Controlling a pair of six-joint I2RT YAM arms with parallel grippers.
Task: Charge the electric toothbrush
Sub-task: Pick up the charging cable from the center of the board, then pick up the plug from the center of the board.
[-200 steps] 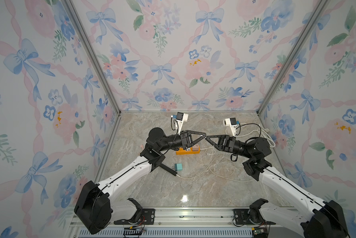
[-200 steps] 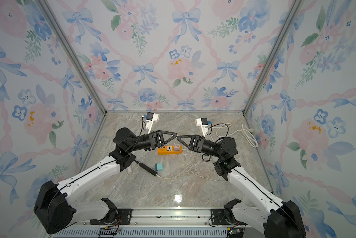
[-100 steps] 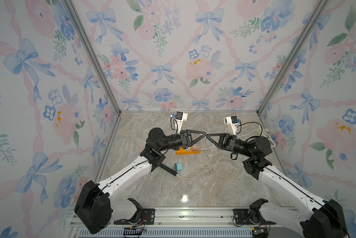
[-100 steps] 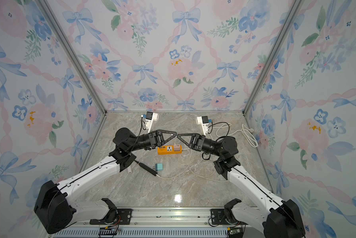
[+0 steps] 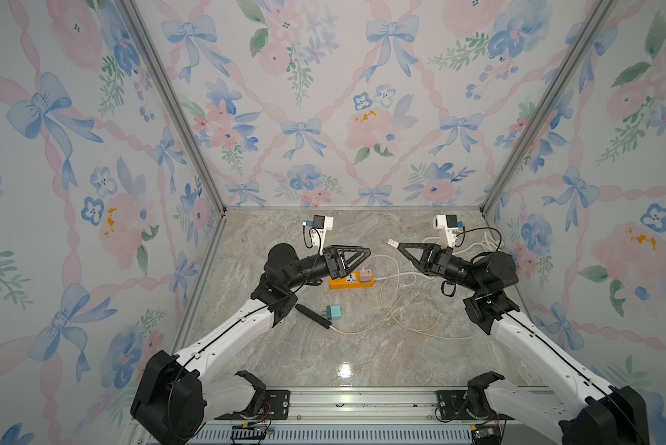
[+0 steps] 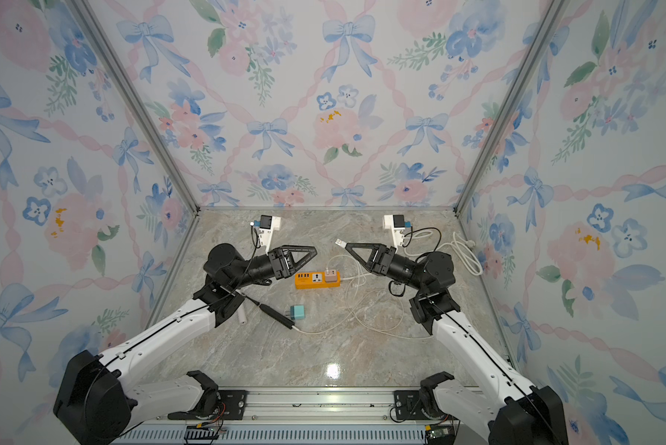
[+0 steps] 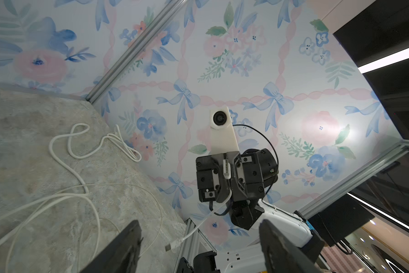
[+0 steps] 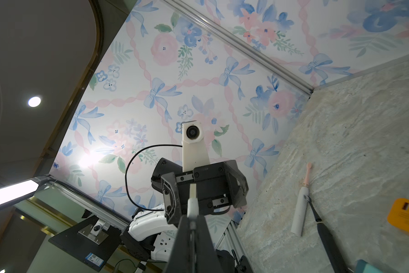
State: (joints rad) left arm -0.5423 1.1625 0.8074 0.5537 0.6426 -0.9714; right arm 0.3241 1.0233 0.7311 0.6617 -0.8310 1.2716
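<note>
Right claw [image 5: 399, 246] pinches the USB plug [image 5: 392, 242], left claw [image 5: 367, 251] spread wide

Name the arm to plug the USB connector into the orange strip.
Right: the right fingers grip the white cable's silver USB plug near the orange power strip; the left fingers stand open, empty.

1. Worktop [image 5: 343, 346]: veined stone look, polished, with a bright glare spot.
2. Left tool [image 5: 368, 251] and right tool [image 5: 399, 246]: matt black plastic.
3. Power strip [image 5: 348, 283] near the left tool: smooth orange plastic.
4. Plug [image 5: 392, 243] in the right tool: shiny bare metal tip, white plastic body.
5. Cable [image 5: 356, 332]: smooth white sheath.
</note>
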